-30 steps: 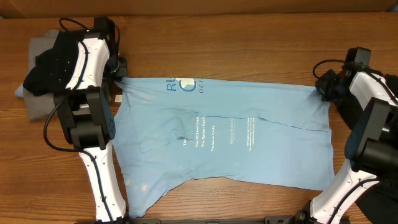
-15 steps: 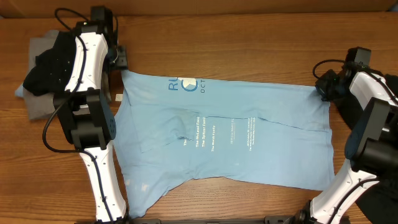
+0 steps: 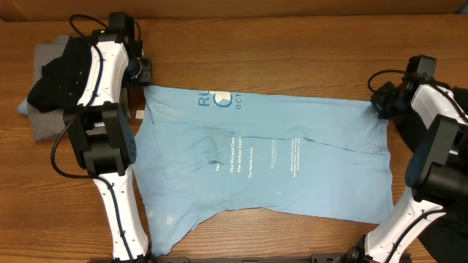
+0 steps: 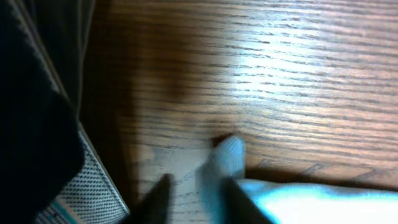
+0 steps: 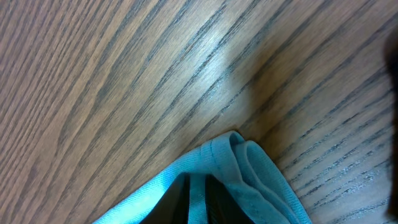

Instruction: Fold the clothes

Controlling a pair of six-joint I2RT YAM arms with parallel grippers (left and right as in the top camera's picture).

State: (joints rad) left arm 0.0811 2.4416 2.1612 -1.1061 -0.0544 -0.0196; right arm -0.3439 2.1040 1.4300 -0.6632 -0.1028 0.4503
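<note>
Our left pincer (image 3: 144, 73) has edged up-frame at the T-shirt (image 3: 292, 168) corner, grip unclear to us; the right pincer (image 5: 196, 193), nipping the hem, could drag it askew.

Wood-grain table (image 3: 292, 58) and the odd bits on it.
The brown top shows dark streaked grain, with glare brightening it in both wrist views; a paler tan strip (image 3: 292, 6) lines its far edge (cardboard, perhaps), and a small white scrap (image 3: 137, 114) lies on the wood toward the left.
</note>
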